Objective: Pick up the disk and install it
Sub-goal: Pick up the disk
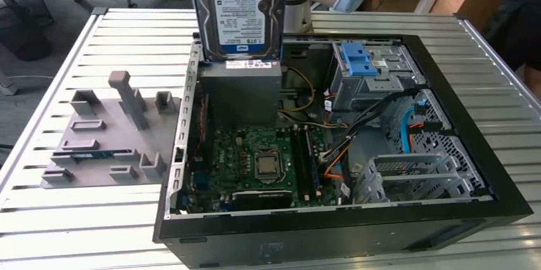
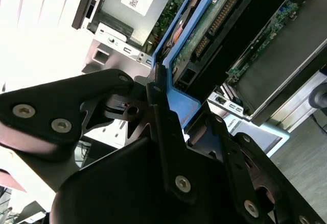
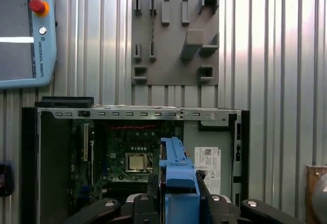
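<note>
One disk [image 1: 235, 13] hangs upright above far side of open computer case [image 1: 473, 156], clear of its walls. Gripper [image 2: 180, 95] fingers closed on its blue carrier frame [image 2: 191, 106], probably for firm grip away from circuit board. Drive cage [image 1: 368, 70] sits toward exterior view's right.

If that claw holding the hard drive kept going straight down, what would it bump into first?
Probably the grey power supply box in the open computer case: the gripper, shut on the disk, hangs above it in the exterior view. Depth is unclear, so it might be the motherboard beside it instead.
</note>
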{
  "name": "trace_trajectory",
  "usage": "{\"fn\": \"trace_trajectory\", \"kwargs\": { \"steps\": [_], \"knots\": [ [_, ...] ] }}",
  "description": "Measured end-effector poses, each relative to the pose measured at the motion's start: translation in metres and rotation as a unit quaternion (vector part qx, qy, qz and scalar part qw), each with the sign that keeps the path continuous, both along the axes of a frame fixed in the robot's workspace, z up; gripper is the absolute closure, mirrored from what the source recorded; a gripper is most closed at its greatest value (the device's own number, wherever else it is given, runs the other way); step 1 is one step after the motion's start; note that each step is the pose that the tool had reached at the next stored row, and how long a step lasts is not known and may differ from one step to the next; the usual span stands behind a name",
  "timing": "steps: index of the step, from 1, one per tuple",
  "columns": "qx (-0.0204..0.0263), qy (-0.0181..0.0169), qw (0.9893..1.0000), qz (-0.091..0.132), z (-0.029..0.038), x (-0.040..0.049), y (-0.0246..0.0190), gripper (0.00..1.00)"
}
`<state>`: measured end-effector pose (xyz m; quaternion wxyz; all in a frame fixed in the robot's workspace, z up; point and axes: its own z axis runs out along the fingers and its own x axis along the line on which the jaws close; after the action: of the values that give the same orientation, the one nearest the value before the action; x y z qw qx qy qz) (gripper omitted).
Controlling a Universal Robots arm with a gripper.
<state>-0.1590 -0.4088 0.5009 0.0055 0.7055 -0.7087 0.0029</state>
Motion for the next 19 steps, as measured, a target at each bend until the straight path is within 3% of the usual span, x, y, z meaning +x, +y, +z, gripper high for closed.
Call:
{"fn": "trace_trajectory", "kwargs": {
  "steps": [19],
  "knots": [
    [0.0000,0.0008,1.0000,0.000,0.0000,0.0167,-0.0048,0.64]
  ]
}}
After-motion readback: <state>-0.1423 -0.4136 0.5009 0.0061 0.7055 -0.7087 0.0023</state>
